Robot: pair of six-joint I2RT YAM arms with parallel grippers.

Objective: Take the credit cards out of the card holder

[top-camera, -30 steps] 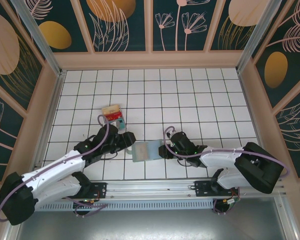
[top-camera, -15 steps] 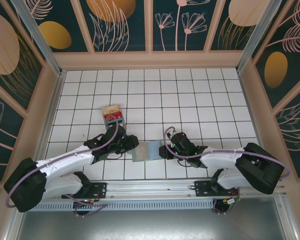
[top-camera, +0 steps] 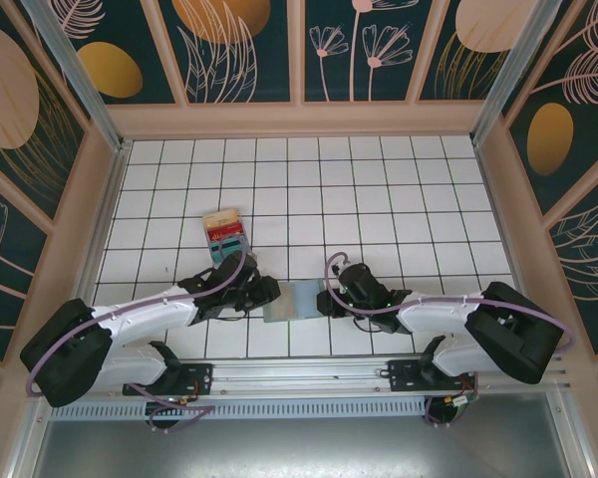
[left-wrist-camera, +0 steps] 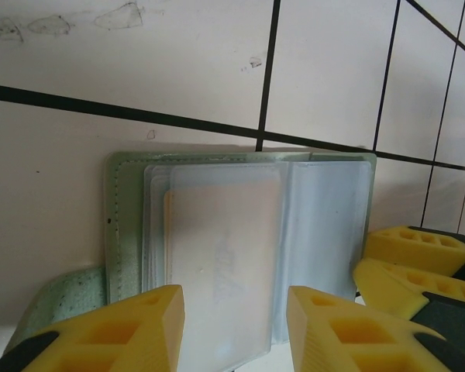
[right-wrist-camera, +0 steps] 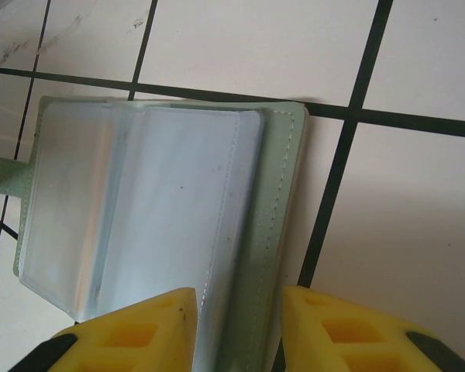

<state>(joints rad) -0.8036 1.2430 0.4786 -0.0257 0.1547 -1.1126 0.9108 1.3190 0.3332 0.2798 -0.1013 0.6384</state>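
Reaching in from opposite ends, the two arms have the card holder [left-wrist-camera: 124, 232] opened flat on the white tiled table [top-camera: 379, 199] between them. The left gripper [left-wrist-camera: 232, 298] has its yellow fingers standing a little apart. The near edge of a clear sleeve runs down into the gap between them, and a pale orange credit card [left-wrist-camera: 217, 256] sits inside that sleeve directly ahead of the tips. Whether the pads are already pinching the sleeve or the card, or merely straddling them, I cannot tell. The right gripper [right-wrist-camera: 239, 298] meets the far end of the holder, with the stitched green leaf and its clear pocket passing between its fingers. Here too the pictures do not settle whether it is clamped on the leaf or only poised around it. Beyond the left gripper and off to its left lies a small stack of cards [top-camera: 224, 231], tan on top with red and teal showing, well apart from the holder. These look like cards already drawn out. By that reading the task is partly done. At least one card remains in its sleeve, and the pockets under the right gripper look empty, though haze on the plastic leaves that unsure.
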